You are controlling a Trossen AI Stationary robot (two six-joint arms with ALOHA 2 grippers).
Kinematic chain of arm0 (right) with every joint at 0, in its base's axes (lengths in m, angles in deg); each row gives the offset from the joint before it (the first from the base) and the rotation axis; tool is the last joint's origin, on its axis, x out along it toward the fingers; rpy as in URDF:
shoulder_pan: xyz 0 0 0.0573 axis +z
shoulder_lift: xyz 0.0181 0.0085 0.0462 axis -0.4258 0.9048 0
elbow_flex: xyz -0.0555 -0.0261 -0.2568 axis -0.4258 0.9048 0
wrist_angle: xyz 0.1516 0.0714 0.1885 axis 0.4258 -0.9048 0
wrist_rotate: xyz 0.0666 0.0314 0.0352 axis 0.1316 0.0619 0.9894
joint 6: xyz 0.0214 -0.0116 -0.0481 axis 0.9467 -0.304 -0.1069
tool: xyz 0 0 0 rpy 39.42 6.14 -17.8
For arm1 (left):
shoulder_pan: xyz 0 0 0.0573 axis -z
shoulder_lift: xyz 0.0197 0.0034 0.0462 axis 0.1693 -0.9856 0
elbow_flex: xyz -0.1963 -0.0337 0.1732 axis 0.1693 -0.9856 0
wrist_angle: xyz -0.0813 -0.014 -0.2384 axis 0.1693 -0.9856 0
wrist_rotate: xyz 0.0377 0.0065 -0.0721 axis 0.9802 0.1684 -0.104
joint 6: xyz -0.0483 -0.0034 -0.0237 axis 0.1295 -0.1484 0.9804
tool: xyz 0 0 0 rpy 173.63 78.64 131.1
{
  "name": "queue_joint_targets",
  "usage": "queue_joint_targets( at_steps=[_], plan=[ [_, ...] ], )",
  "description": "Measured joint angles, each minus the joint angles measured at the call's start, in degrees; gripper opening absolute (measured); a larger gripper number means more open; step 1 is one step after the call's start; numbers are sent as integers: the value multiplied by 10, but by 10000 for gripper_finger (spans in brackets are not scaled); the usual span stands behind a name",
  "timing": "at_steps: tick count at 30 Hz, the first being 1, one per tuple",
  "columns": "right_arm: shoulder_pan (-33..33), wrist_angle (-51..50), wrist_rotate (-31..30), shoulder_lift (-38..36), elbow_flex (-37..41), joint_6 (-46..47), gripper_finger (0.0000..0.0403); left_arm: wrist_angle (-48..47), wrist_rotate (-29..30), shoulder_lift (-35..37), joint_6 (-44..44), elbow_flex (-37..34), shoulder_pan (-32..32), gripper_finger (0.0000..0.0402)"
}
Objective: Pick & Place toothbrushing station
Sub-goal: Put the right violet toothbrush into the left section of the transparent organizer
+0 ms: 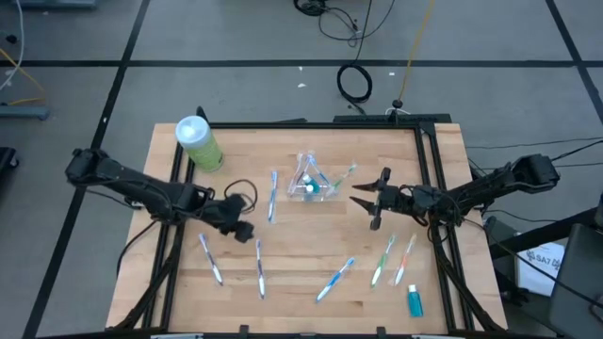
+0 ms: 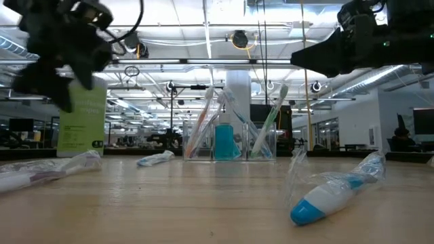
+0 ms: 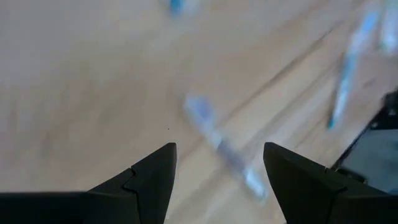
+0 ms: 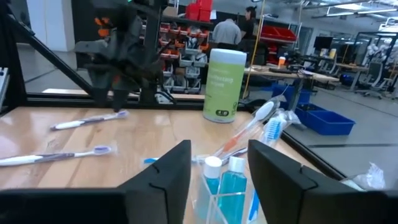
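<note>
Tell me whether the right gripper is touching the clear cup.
Apart. In the high view, bare tabletop shows between the open right gripper and the clear cup; the gripper is empty.

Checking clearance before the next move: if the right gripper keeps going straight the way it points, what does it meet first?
Probably the clear cup holding teal tubes and toothbrushes, centred just beyond the open right gripper; exact gap unclear.

My left wrist view smeared: toothbrush (image 3: 225,149) between fingers only pale streak, colour unreadable. Clear cup (image 4: 231,198) cut off at right wrist frame edge, base unseen. Brushes inside cup (image 1: 311,184) too small to count from above.
</note>
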Motion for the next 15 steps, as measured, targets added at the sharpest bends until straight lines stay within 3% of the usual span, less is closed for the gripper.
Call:
queue_joint_targets(
  at_steps=[7, 15],
  plan=[
    [0, 0, -1, 0, 0, -3, 187, -113, -46, 0, 243, 0, 86, 246],
    [0, 1, -2, 0, 0, -26, 194, -147, 2, -42, 472, -1, 191, 246]
  ],
)
